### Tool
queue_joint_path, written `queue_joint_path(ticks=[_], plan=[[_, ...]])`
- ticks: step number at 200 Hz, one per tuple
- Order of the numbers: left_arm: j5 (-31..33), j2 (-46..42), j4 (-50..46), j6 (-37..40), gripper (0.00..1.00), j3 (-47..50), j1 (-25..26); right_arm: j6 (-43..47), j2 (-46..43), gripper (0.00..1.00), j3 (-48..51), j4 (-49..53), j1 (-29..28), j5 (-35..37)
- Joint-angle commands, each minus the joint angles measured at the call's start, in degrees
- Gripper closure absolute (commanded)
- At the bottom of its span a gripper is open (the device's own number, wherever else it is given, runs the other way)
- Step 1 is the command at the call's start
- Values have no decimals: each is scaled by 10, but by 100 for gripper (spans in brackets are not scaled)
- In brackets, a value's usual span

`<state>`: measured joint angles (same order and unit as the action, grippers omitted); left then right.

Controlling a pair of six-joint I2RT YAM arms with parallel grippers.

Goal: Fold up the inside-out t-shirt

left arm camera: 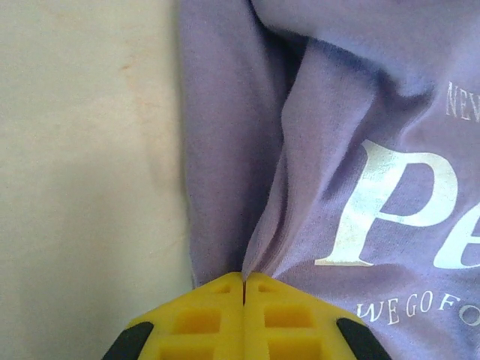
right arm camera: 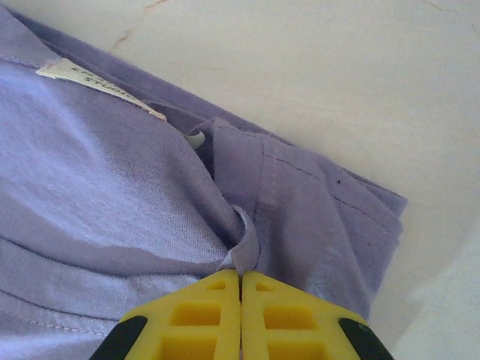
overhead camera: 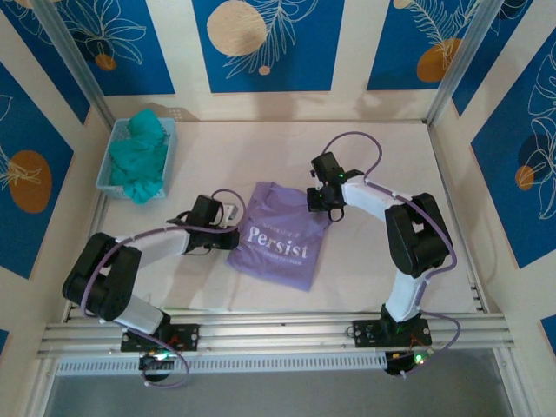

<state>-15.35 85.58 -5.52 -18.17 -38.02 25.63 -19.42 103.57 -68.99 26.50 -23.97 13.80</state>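
The shirt [overhead camera: 278,236] lies mid-tabletop [overhead camera: 382,148] between my tools, with my left tool [left arm camera: 244,279] clamped tight on a fold at its left edge and my right tool [right arm camera: 241,274] pinched closed on cloth at its far right corner.

Your desk [overhead camera: 261,152]: pale top with faint marks. The lavender t-shirt [overhead camera: 278,239] lies flat on it between the left jaws and the right jaws, cloth touching both. Well out past the left jaws, far corner: blue basket [overhead camera: 108,165] on the desk, teal garment [overhead camera: 143,156] inside.
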Motion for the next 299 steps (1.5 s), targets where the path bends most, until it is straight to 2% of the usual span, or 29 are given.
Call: queue_joint_path(ticks=[1,53,110,140,164,190,226,299], plan=[[29,-23,-37,-11,100,13,-6,9,15,93,-21,17,11,28],[44,-25,-61,-3,100,3,-6,9,20,83,-38,15,11,-4],[60,-44,-61,-4,54,-39,-6,-6,-41,69,-12,-24,25,-104],[53,-18,-30,-3,40,-82,-11,-37,-59,55,23,-34,73,-135],[9,47,-12,3,31,-144,-31,-50,-39,43,26,-36,95,-156],[-40,140,-19,15,28,-231,-56,-58,4,36,4,-28,103,-172],[-70,246,-61,30,26,-338,-71,-59,56,35,-24,-15,103,-203],[-153,354,-112,28,27,-443,-79,-70,107,44,-45,-24,72,-243]])
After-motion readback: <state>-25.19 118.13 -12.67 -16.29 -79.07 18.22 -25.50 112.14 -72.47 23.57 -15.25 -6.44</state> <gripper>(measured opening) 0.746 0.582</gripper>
